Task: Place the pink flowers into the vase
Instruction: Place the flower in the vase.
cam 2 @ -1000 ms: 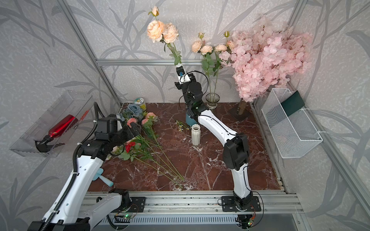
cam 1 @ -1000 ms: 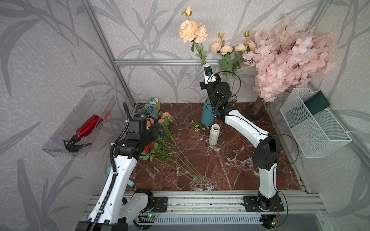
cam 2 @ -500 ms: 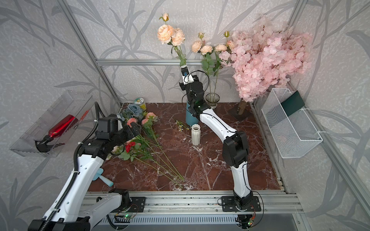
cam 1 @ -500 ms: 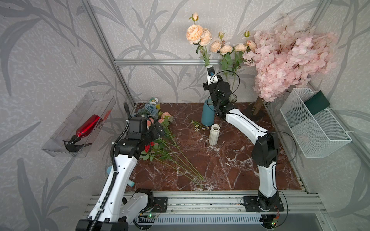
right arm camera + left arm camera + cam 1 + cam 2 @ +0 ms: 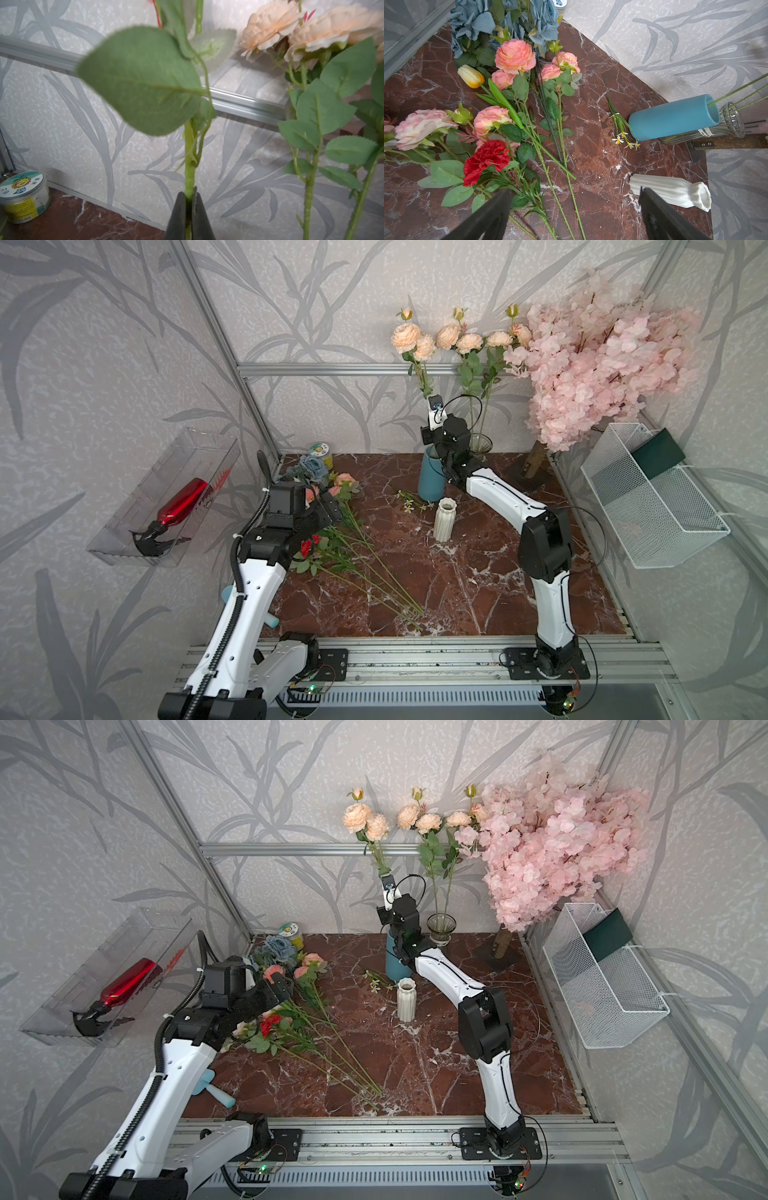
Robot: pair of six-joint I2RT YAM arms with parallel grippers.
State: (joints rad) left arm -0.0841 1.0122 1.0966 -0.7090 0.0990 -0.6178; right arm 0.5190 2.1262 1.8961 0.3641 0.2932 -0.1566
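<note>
My right gripper (image 5: 189, 194) is shut on the green stem of a peach pink flowers sprig (image 5: 409, 337), held upright at the back of the table. In the left wrist view the stem's lower end reaches into the mouth of the blue vase (image 5: 672, 117). Beside it the glass vase (image 5: 482, 445) holds other pink flowers (image 5: 469, 342). More pink flowers (image 5: 515, 56) lie in a pile at the table's left. My left gripper (image 5: 574, 209) hovers open over their stems, holding nothing.
A white ribbed vase (image 5: 444, 518) stands mid-table. Blue-grey flowers (image 5: 311, 466), a red carnation (image 5: 306, 546) and a yellow tulip (image 5: 471, 75) share the pile. A blossom tree (image 5: 598, 356) fills the back right. A wire basket (image 5: 652, 497) and a clear tray (image 5: 137, 547) hang on the side walls.
The right gripper has carried its flower stem to the right and lower, closer to the blooms in the glass vase. The left arm has not moved.
</note>
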